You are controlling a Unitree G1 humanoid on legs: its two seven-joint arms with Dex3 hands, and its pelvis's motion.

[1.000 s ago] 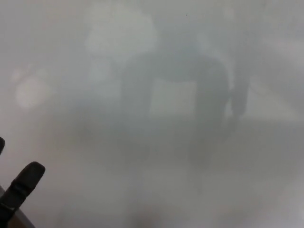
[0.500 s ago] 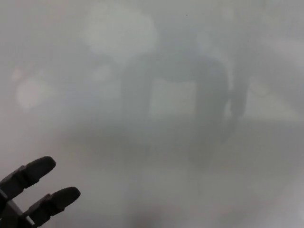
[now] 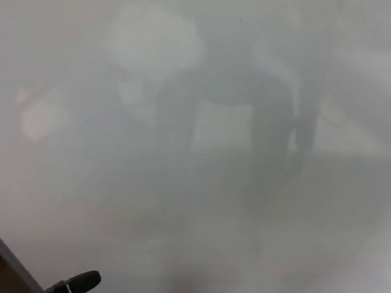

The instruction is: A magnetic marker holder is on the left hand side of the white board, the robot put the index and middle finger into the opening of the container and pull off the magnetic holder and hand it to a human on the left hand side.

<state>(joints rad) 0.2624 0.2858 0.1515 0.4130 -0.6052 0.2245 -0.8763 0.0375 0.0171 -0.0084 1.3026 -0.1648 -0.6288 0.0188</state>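
Head view was filled almost entirely by the white board [image 3: 201, 183], whose glossy surface was seen at close range. Only dim, blurred reflections were carried on it: a dark, roughly arch-shaped reflection [image 3: 226, 122] near the centre and paler patches toward the upper left. No sharp detail could be resolved in any of these.

At the bottom left corner, a dark diagonal edge [image 3: 15, 268] of the board was recorded, with a brown area below it. Just beside that edge, one black fingertip of the left hand [image 3: 76, 282] was seen, lying nearly level and pointing toward picture right, close to the board surface. Contact with the board could not be confirmed. The rest of the hand was cut off by the lower frame border, so whether its fingers were spread or closed could not be told, and nothing was seen to be held by it.

The right hand was not captured in the frame.

The magnetic marker holder was not visible anywhere in the frame; its location could therefore not be established, though it was possibly outside the left or lower border.
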